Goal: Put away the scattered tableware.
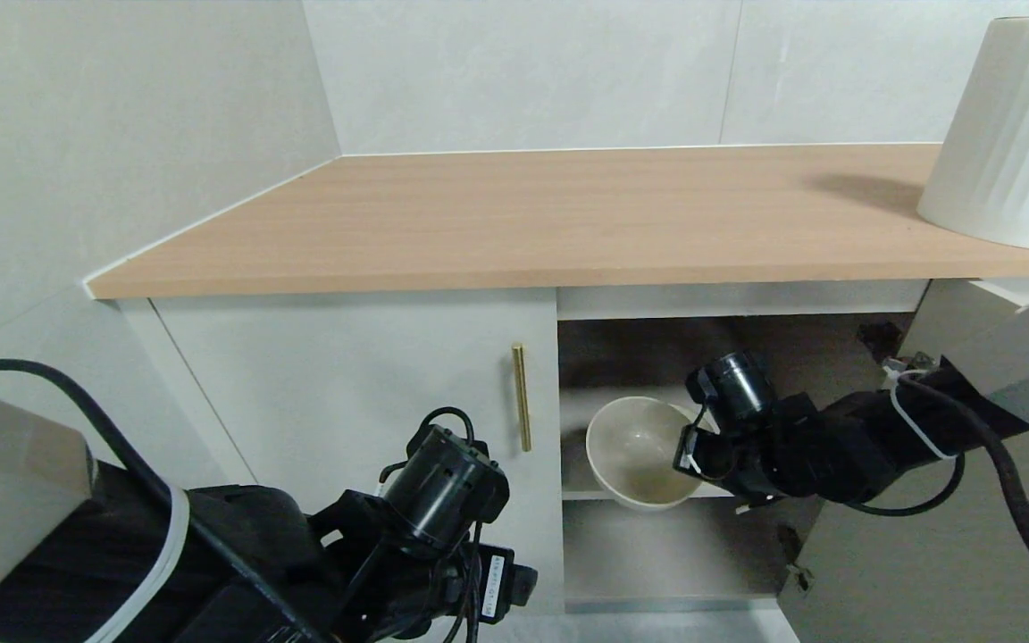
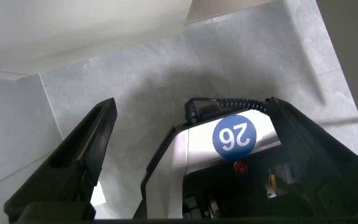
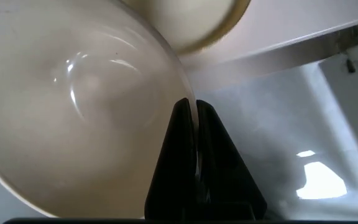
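A cream bowl point(image 1: 639, 451) hangs tilted in the open right half of the cabinet, just above the front of its middle shelf point(image 1: 581, 491). My right gripper point(image 1: 689, 451) is shut on the bowl's rim from the right. In the right wrist view the fingers point(image 3: 182, 149) pinch the rim of the bowl point(image 3: 73, 106), and a second cream dish point(image 3: 194, 22) lies beyond it in the cabinet. My left gripper point(image 2: 191, 106) stands open and holds nothing, low in front of the closed left door, over the tiled floor.
The closed left door carries a brass handle point(image 1: 522, 397). The open right door point(image 1: 925, 554) swings out beside my right arm. On the wooden countertop point(image 1: 568, 214) a white ribbed cylinder point(image 1: 1015, 134) stands at the far right. A lower compartment point(image 1: 657, 554) sits under the shelf.
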Robot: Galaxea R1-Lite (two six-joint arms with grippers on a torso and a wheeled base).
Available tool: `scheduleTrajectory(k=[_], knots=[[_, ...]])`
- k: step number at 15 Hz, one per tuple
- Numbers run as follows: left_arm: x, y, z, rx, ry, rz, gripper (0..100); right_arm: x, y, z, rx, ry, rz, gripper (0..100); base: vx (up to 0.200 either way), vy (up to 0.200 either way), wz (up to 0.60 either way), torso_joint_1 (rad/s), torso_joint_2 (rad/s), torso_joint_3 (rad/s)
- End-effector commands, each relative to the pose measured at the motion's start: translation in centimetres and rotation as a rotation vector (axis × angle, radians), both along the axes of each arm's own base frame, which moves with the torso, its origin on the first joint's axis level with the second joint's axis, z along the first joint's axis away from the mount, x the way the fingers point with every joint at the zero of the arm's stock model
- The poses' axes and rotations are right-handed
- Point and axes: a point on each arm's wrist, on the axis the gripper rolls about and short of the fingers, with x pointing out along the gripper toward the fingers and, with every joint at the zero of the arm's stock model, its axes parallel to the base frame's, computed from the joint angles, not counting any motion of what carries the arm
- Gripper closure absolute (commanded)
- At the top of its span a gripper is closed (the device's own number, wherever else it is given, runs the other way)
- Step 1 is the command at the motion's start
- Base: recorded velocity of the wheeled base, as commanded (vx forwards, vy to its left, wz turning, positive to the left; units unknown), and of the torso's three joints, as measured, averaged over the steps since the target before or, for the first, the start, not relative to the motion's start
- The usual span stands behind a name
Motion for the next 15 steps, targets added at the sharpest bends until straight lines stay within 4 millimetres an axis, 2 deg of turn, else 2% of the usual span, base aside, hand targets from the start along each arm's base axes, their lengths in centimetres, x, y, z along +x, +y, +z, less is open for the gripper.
scheduleTrajectory(k=[1,7,15], knots=[[0.0,0.0,0.0,-0.001,-0.001,0.001,0,1.4,-0.5,0.4,0.032,-0.008,-0.055,100,0.0,0.0,0.0,0.0,0.0,0.0],[0.0,0.0,0.0,0.0,0.001,0.001,0,5.0,-2.5,-0.9,0.079,0.006,-0.174,100,0.0,0.0,0.0,0.0,0.0,0.0],[0.0,0.0,-0.2,0.003,0.004,0.001,0,6.6,-3.2,-2.8,0.065,0.019,-0.209,100,0.0,0.0,0.0,0.0,0.0,0.0]])
